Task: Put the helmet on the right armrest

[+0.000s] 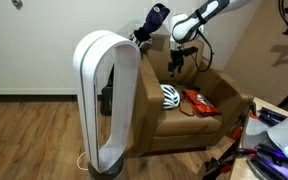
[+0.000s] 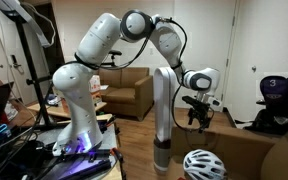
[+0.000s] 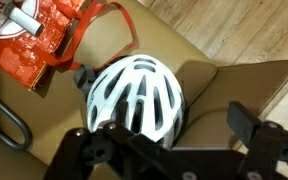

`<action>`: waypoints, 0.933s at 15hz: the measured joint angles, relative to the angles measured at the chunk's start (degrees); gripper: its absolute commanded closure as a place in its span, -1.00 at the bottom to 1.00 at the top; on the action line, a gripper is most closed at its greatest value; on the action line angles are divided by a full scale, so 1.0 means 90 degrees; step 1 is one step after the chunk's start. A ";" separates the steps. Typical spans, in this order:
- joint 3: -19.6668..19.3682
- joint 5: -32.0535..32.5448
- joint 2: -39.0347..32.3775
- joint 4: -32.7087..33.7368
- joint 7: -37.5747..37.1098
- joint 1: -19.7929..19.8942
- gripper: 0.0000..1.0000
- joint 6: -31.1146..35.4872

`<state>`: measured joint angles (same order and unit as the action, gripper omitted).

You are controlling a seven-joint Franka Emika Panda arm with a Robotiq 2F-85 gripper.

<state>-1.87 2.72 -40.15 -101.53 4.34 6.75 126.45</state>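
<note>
A white vented helmet [image 3: 136, 95] lies on the seat of a brown armchair [image 1: 234, 105], tucked into a corner beside an armrest [image 3: 246, 78]. It shows in both exterior views [image 1: 170, 96] [image 2: 204, 165]. My gripper [image 3: 169, 125] hangs just above the helmet with its jaws open. One finger shows to the right of the helmet; the other overlaps the lower part of the helmet. The gripper holds nothing. It also shows in both exterior views [image 1: 176, 62] [image 2: 196, 112], above the chair.
A red bag [image 3: 39, 40] lies on the seat next to the helmet, also seen in an exterior view [image 1: 199, 101]. A tall white bladeless fan [image 1: 104, 100] [image 2: 164, 110] stands on the wooden floor close to the chair. A second sofa [image 2: 129, 92] stands at the back.
</note>
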 measured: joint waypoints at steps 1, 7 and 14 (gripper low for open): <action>-0.0006 0.0000 0.0000 0.0018 0.0000 -0.0007 -1.00 0.0000; -0.0040 -0.0012 -0.0852 0.0484 0.0016 0.0072 -1.00 0.0053; -0.0046 -0.0042 -0.2649 0.1781 0.0171 0.0329 -1.00 0.0394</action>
<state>-2.28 2.34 -64.00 -85.50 5.88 9.71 130.00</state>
